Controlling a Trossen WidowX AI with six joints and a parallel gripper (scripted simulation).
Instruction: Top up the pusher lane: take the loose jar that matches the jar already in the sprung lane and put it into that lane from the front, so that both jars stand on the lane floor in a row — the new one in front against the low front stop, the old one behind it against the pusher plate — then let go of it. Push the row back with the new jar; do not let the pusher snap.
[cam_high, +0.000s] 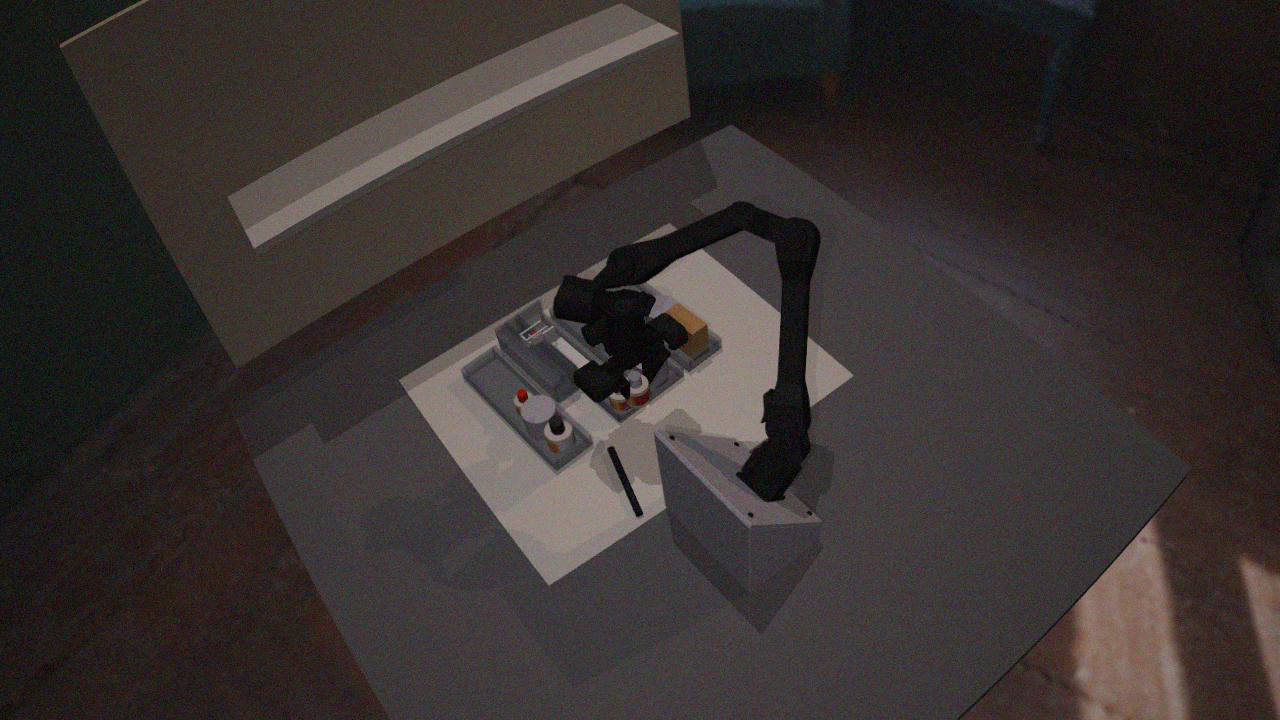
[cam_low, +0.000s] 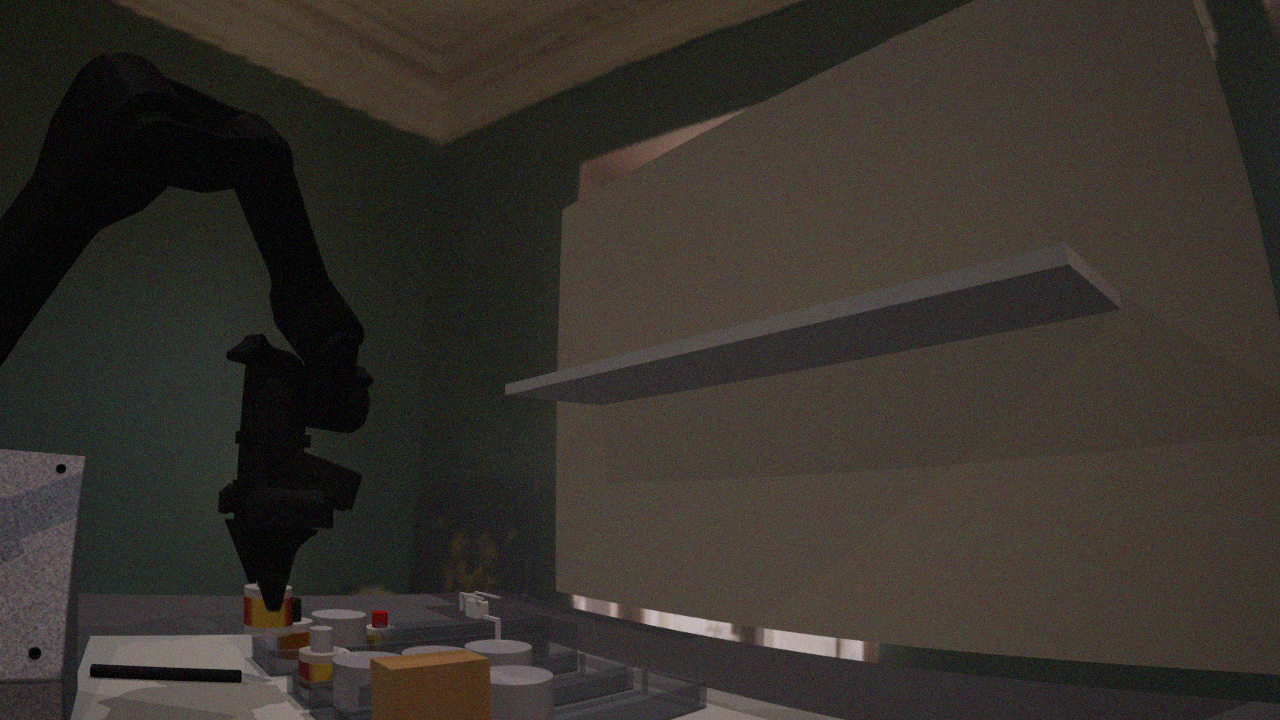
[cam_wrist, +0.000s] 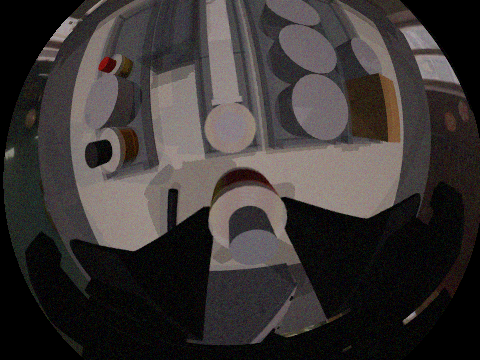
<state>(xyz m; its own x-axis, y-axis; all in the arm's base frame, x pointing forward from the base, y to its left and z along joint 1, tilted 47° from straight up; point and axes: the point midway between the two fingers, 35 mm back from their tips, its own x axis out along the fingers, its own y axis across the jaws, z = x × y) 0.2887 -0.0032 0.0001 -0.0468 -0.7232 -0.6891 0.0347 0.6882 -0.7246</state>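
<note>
My gripper (cam_high: 638, 385) (cam_low: 273, 601) (cam_wrist: 245, 209) is shut on the loose jar (cam_high: 640, 394) (cam_low: 256, 614) (cam_wrist: 245, 177). The jar is upright, white with a red and yellow label and a grey cap, and raised above the mat in front of the sprung lane. The matching jar (cam_high: 618, 402) (cam_low: 315, 668) (cam_wrist: 230, 127) stands in that lane at its front end. The white pusher plate (cam_wrist: 227, 99) is directly behind it. The low front stop is hard to make out in the wrist view.
A lane to the left holds a black-capped jar (cam_high: 557, 437) (cam_wrist: 120, 149), a grey canister (cam_high: 537, 410) (cam_wrist: 112, 101) and a red-capped jar (cam_high: 521, 402) (cam_wrist: 119, 65). Grey canisters (cam_wrist: 320, 106) and an orange box (cam_high: 687, 331) (cam_low: 429, 687) (cam_wrist: 372, 107) are right. A black rod (cam_high: 624, 480) (cam_low: 165, 673) lies in front.
</note>
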